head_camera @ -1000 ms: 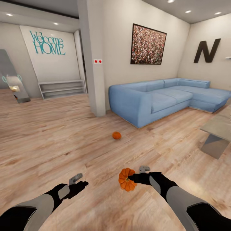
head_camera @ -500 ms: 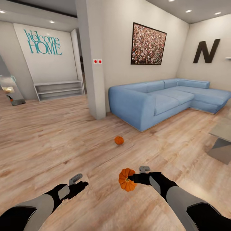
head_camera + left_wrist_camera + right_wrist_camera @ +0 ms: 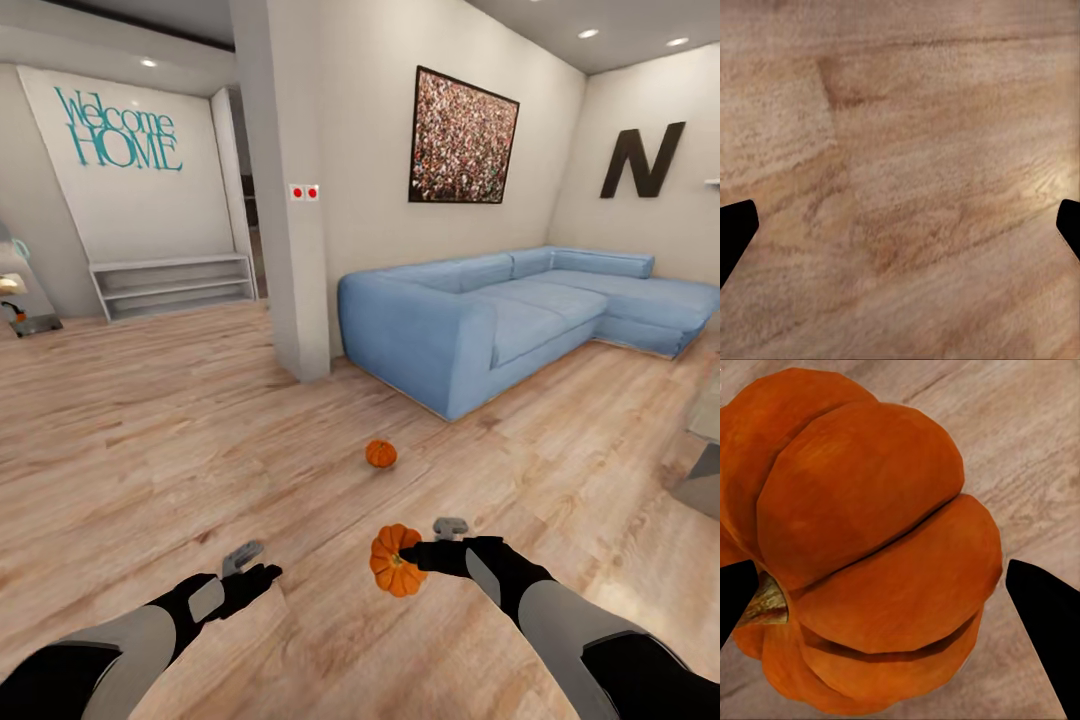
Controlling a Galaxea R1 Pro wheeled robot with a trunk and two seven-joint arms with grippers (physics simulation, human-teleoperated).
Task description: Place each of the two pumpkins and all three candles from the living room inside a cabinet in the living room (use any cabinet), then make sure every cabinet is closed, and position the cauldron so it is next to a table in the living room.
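Orange pumpkin (image 3: 396,560) sat clamped in the right gripper (image 3: 412,556), held above the wood floor (image 3: 200,420); in the right wrist view the same pumpkin (image 3: 866,547) bulged between the two dark fingertips (image 3: 1044,615), stem end toward one side. 2nd pumpkin (image 3: 380,453) lay on the floor, alone, between the held one and the blue sofa (image 3: 510,315), nearer the sofa's front left corner and well apart from both grippers. Left gripper (image 3: 258,575) hung w/ fingers spread apart, nothing between them; left wrist view showed just floor planks past its fingertips (image 3: 735,229). White pillar (image 3: 285,190) stood just left of the sofa. Grey table (image 3: 702,460) corner showed at the sofa's right, near the frame edge. Speckled picture (image 3: 462,138) hung on the wall above the sofa.
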